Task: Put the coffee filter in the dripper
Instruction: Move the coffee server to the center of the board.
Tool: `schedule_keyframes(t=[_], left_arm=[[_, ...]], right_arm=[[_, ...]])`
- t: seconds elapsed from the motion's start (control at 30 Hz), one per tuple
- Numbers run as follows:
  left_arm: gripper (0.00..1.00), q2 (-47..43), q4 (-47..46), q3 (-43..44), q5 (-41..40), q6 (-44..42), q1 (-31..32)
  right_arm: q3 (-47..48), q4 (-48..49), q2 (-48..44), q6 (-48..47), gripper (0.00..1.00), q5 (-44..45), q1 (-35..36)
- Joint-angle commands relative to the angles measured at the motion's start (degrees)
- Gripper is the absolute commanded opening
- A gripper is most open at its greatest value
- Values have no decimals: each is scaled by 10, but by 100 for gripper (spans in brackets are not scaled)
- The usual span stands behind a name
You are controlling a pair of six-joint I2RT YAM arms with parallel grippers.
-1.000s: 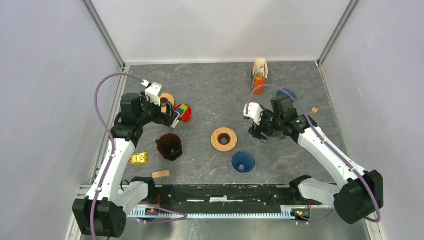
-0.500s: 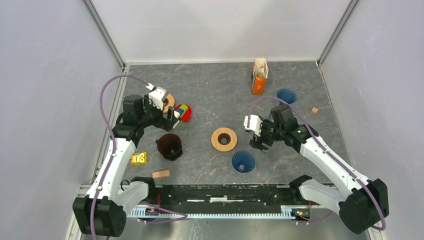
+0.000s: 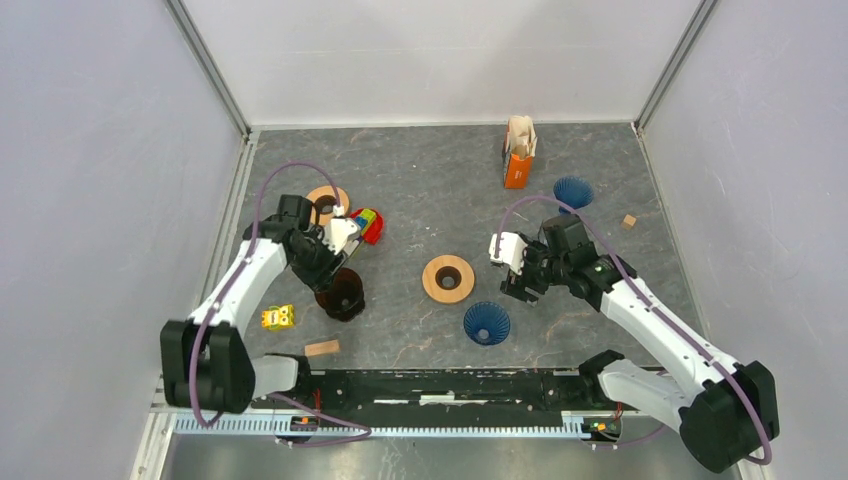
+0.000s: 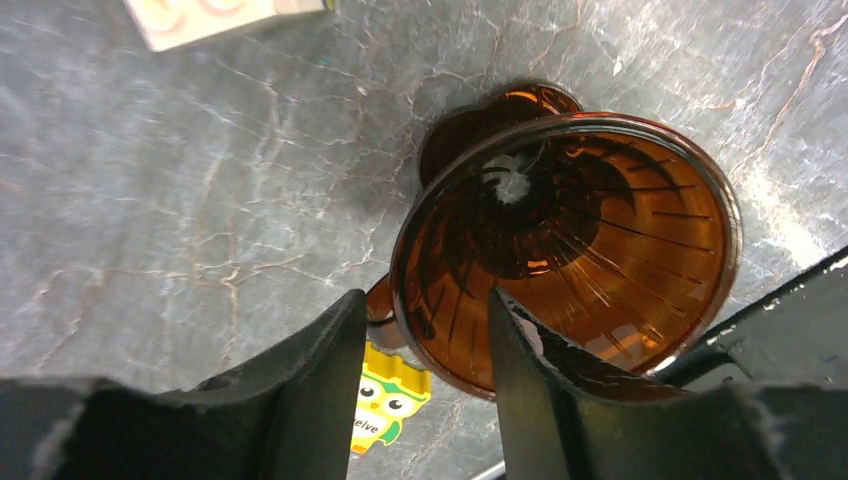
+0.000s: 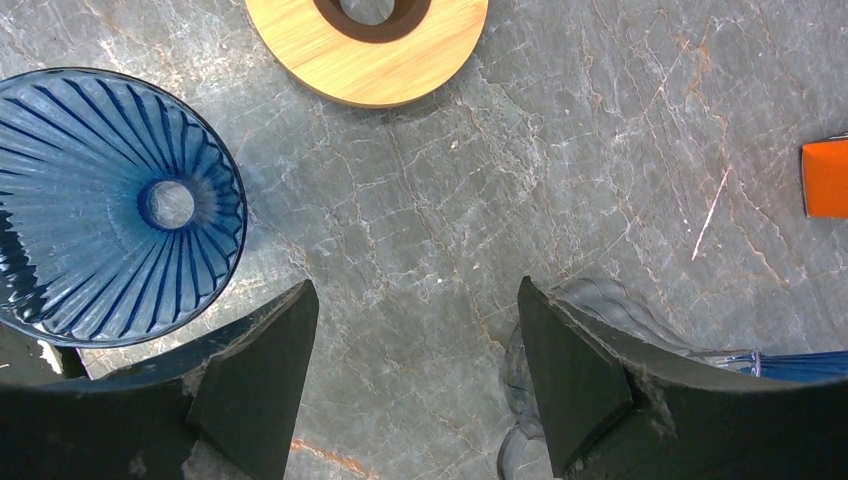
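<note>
Cream paper coffee filters (image 3: pixel 519 133) stand in an orange holder (image 3: pixel 517 168) at the back of the table. An amber dripper (image 3: pixel 340 292) stands at the left and fills the left wrist view (image 4: pixel 600 230). My left gripper (image 3: pixel 338 262) (image 4: pixel 425 300) is open right above it, one finger outside its near rim and one inside. My right gripper (image 3: pixel 518 285) (image 5: pixel 415 290) is open and empty over bare table. It hangs between a blue dripper (image 3: pixel 486 322) (image 5: pixel 110 200) and a clear glass object (image 5: pixel 600 320).
A wooden ring (image 3: pixel 447 278) (image 5: pixel 366 50) lies mid-table and another (image 3: pixel 326 203) at the back left. A second blue dripper (image 3: pixel 572 190), a coloured toy block (image 3: pixel 365 224), a yellow owl figure (image 3: pixel 278 317) (image 4: pixel 385 400), a wooden block (image 3: pixel 322 348) and a small cube (image 3: pixel 628 221) are scattered around.
My left gripper has swung from beside the toy block toward the near edge, down over the amber dripper's rim. My right gripper moved slightly nearer and then held still.
</note>
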State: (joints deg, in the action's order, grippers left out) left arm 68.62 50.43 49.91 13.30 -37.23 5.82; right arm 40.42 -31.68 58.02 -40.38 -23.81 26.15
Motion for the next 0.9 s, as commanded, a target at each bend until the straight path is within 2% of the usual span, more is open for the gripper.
schedule_keyframes(t=[0.0,0.2,0.4,0.5,0.7,0.87], left_arm=[[53,64,47,42,5,-25,2],[28,93,25,61,66,16,29],[7,112,-77,76,64,129,116],[2,158,-99,115,49,168,143],[2,268,-78,263,48,231,149],[2,343,-79,346,45,265,156]], right_arm=[[2,19,6,2,80,7,0],[-1,23,11,2,80,18,0],[5,52,33,20,80,61,0],[26,70,56,37,80,72,0],[98,83,127,77,79,70,0],[114,129,173,106,79,45,21]])
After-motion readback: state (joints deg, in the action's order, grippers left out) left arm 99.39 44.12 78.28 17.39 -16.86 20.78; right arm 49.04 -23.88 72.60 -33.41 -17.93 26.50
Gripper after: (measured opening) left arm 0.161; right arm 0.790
